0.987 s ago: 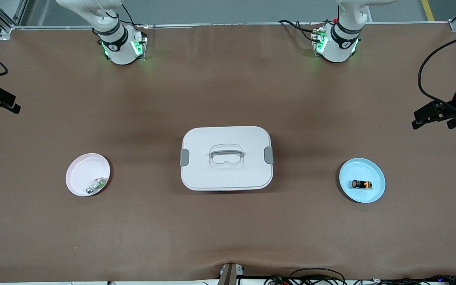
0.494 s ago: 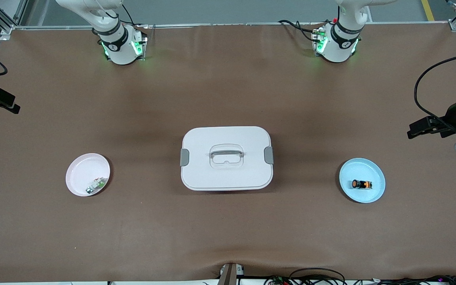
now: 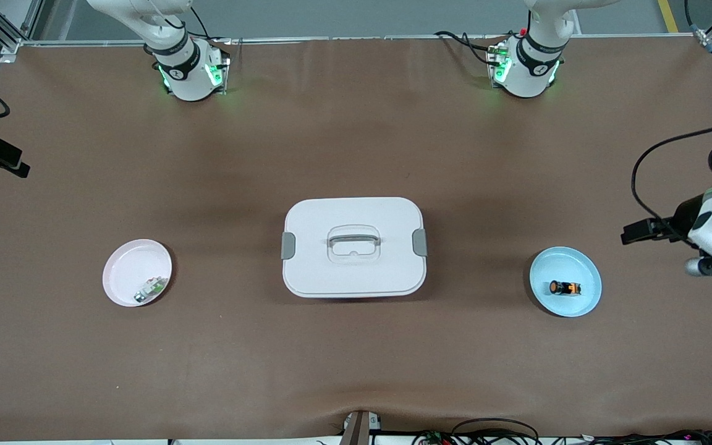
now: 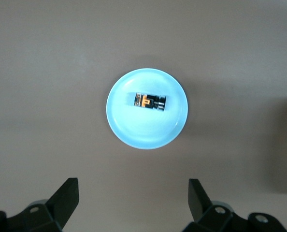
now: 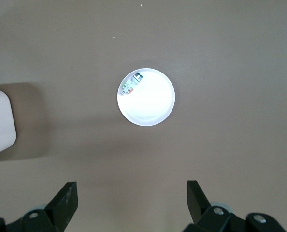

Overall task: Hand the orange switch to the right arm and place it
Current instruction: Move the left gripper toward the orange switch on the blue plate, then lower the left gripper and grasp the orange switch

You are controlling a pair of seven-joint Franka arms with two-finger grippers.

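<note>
Currently the orange switch point(image 3: 564, 288) lies on its side in the light blue plate point(image 3: 586, 304) toward the left arm's end of the table point(image 3: 356, 346), its round orange face turned toward the white lidded box point(image 3: 353, 246) at the middle. In the left wrist view the switch point(image 4: 150, 101) sits a little off the centre of the blue plate point(image 4: 148, 134), and nothing touches it.

The left gripper point(image 4: 134, 203) hangs in the air over bare table near the blue plate, at the left arm's end; its two black fingers point(image 4: 66, 199) stand wide apart and hold nothing. In the front view it shows at the picture's edge point(image 3: 637, 232), with the plate not under it.

The right gripper point(image 5: 133, 203) is up in the air near the pink plate point(image 3: 122, 267) at the right arm's end of the table, its fingers point(image 5: 65, 200) also spread apart and empty. That arm waits. In the pink plate point(image 5: 153, 108) a small green-and-white part point(image 5: 131, 85) rests against the rim; in the front view this part point(image 3: 151, 288) lies at the plate's edge nearer the box.

The box's lid is on, its grey handle point(image 3: 353, 235) lying flat on top.
</note>
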